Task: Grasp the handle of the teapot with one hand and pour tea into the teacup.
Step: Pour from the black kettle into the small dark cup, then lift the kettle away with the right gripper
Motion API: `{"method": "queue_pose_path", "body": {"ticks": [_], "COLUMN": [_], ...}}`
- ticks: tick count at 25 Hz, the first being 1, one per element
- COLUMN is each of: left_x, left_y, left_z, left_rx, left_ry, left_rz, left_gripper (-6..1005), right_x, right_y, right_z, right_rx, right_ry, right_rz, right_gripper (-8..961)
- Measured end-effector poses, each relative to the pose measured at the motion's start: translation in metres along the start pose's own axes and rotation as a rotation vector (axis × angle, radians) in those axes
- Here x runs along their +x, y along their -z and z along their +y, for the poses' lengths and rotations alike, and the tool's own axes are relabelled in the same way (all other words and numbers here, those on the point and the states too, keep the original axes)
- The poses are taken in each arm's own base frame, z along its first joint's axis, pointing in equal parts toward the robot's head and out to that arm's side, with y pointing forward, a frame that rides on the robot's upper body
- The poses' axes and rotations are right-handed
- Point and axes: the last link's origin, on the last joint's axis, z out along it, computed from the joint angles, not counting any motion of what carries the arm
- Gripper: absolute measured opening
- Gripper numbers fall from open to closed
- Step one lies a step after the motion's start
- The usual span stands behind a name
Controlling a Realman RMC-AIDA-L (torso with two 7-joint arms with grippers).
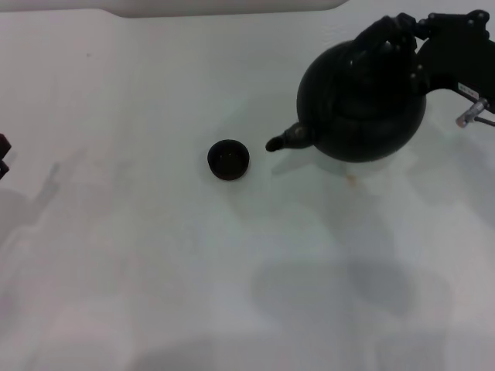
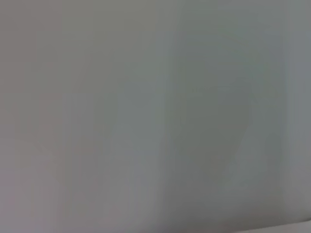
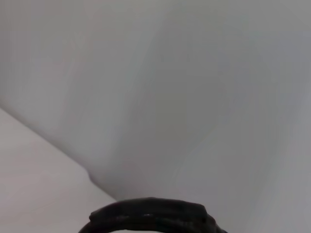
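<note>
The matte black teapot (image 1: pixel 362 104) hangs at the right rear of the white table, tilted a little. Its spout (image 1: pixel 288 139) points left toward the teacup (image 1: pixel 228 160). The tiny dark teacup stands upright on the table, a short gap left of the spout tip. My right gripper (image 1: pixel 408 40) comes in from the top right and is shut on the black arched handle (image 1: pixel 377 35). An arc of the handle also shows in the right wrist view (image 3: pixel 150 213). The teapot's shadow (image 1: pixel 332 286) lies nearer on the table. My left gripper (image 1: pixel 3 157) shows only as a dark bit at the left edge.
The white table (image 1: pixel 139 255) fills the head view. A white object's edge (image 1: pixel 224 8) runs along the far side. A small orange spot (image 1: pixel 352 179) marks the table under the teapot. The left wrist view shows only a plain pale surface (image 2: pixel 155 116).
</note>
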Motion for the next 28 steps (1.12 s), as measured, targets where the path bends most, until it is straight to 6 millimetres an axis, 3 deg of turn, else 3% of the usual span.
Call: {"method": "queue_pose_path", "body": {"ticks": [12, 28], "left_x": [-0.004, -0.003], "left_y": [0.001, -0.004], "left_z": [0.001, 0.002], "left_rx": [0.009, -0.006], "left_ry": [0.002, -0.005], "left_rz": [-0.016, -0.012], "left_gripper": [754, 755], "right_x": [-0.017, -0.019], "right_y": [-0.015, -0.018], "right_z": [0.017, 0.039], "right_rx": [0.123, 0.170], "right_ry": [0.057, 0.123], "right_rz": [-0.022, -0.013], "right_gripper": [111, 112]}}
